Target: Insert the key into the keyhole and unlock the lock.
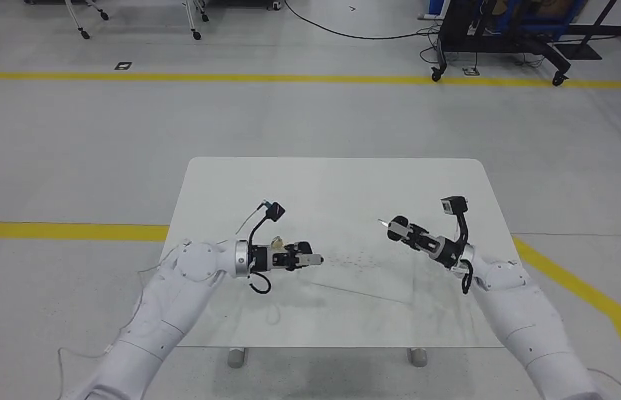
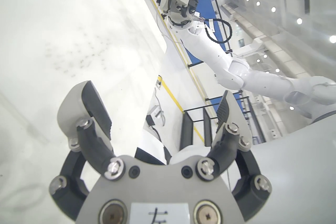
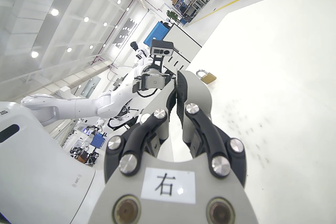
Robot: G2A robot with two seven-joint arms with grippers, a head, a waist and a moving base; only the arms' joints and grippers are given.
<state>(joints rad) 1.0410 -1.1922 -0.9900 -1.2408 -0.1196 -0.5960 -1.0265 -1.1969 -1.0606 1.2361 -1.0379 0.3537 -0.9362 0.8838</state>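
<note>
A small brass padlock [image 1: 277, 242] with a silver shackle lies on the white table [image 1: 330, 185], just behind my left wrist; in the right wrist view the padlock [image 3: 206, 77] lies flat past my fingertips. My left gripper [image 1: 312, 259] hovers well above the table, open, and the left wrist view shows nothing between the spread fingers of this gripper [image 2: 157, 107]. My right gripper [image 1: 391, 229] is held above the table's right half, shut on the key [image 1: 379, 222], whose thin silver tip pokes out toward the left arm. In the right wrist view that gripper [image 3: 178, 83] has its pads pressed together.
A patch of dark scuff marks [image 1: 355, 262] lies on the table between the two grippers. The table's front edge [image 1: 320, 345] runs close below both arms. Yellow floor lines [image 1: 80, 231] run along both sides of the table.
</note>
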